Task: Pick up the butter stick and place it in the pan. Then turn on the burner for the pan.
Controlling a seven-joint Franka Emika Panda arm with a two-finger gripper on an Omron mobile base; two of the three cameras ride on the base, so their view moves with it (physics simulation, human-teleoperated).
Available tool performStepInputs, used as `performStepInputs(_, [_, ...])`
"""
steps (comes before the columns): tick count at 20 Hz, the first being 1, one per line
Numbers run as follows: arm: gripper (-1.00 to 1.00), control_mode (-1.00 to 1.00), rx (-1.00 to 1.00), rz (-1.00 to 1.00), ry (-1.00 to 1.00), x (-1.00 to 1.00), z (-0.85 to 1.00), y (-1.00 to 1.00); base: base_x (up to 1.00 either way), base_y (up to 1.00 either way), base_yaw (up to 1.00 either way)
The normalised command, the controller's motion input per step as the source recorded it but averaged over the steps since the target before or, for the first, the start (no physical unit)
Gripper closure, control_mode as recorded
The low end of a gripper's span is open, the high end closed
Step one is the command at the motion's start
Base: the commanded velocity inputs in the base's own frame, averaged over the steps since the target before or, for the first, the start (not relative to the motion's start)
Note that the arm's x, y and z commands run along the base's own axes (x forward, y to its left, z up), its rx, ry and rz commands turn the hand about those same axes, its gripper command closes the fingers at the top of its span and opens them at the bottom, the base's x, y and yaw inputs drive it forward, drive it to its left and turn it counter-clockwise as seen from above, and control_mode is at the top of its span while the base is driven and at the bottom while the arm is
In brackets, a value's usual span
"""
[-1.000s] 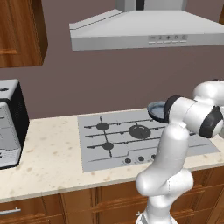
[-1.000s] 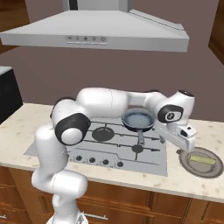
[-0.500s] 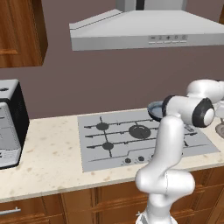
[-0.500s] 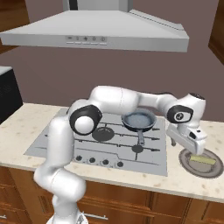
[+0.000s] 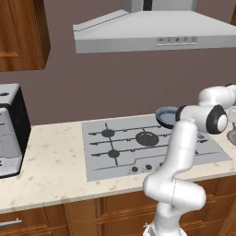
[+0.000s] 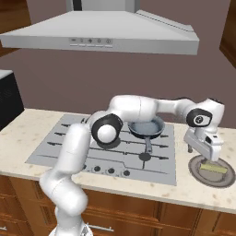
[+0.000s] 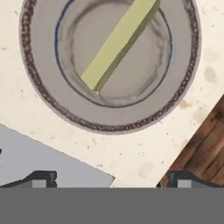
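Note:
The butter stick (image 7: 120, 41) is a pale yellow oblong lying at a slant in a round grey plate (image 7: 39, 87) on the counter right of the stove. In the right base view the butter stick (image 6: 213, 169) rests in that plate (image 6: 196, 169), and my gripper (image 6: 203, 154) hangs just above the plate's near-left side, pointing down. Its fingertips (image 7: 41, 178) stand wide apart and open, with nothing between them. The pan (image 6: 146, 127), dark-rimmed with a blue-grey inside, sits on the back right burner, its handle toward the front. From the other side the pan (image 5: 166, 116) shows behind my forearm.
The grey cooktop (image 6: 69, 147) has a row of knobs (image 6: 110, 170) along its front edge. The counter's wooden front edge (image 7: 197, 148) runs close to the plate. A dark toaster (image 5: 9, 129) stands at the far left, and a range hood (image 5: 152, 32) hangs overhead.
My arm has swung right, carrying the hand from beside the pan to above the plate with the butter. The gripper has stayed open.

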Motion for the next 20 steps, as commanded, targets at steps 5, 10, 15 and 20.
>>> performStepInputs(5, [-1.00,-1.00,0.00,-0.06,0.03,0.15,-0.28,-0.23,0.00,0.00,0.00])
performStepInputs(10, [-1.00,-1.00,0.00,0.00,0.00,0.04,-0.34,-0.10,0.00,0.00,0.00])
performStepInputs(15, [-1.00,-1.00,0.00,0.00,0.00,0.11,-0.27,-0.01,0.00,0.00,0.00])
performStepInputs(20, [-1.00,-1.00,0.00,-0.01,0.00,0.15,-0.20,-0.02,0.00,0.00,0.00])
